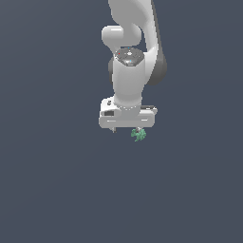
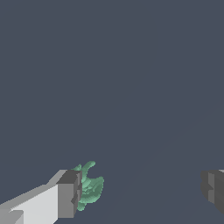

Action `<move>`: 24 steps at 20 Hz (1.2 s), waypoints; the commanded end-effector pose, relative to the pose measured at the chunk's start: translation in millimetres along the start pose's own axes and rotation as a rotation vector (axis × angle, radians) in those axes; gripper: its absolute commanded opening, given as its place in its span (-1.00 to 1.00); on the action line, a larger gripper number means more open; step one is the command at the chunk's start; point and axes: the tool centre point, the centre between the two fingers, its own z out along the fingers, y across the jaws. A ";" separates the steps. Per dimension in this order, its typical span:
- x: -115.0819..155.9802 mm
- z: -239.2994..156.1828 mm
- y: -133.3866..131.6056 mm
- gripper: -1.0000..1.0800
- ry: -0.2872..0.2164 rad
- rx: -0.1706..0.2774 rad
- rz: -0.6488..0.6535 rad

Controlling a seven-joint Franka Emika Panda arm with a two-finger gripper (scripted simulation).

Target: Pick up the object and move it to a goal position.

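Note:
The object (image 1: 138,135) is a tiny mint-green jagged lump. In the exterior view it sits just below the white gripper (image 1: 126,130), under the finger on that view's right. In the wrist view the object (image 2: 89,188) lies against the inner face of one finger (image 2: 68,194). The other finger (image 2: 214,187) stands far apart from it, with a wide gap between. The gripper (image 2: 142,190) is open and holds nothing. Part of the object is hidden behind the near finger.
The white arm (image 1: 130,52) rises straight above the gripper. A plain dark grey-blue surface (image 1: 57,180) fills the rest of both views, with no other objects showing.

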 end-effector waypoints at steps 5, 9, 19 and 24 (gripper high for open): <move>-0.4 2.0 10.2 0.92 -0.007 -0.005 0.014; -0.4 3.5 31.4 0.92 -0.019 -0.015 0.050; -7.0 13.5 21.8 0.92 -0.025 -0.014 0.002; -22.9 34.5 -2.0 0.92 -0.036 -0.010 -0.110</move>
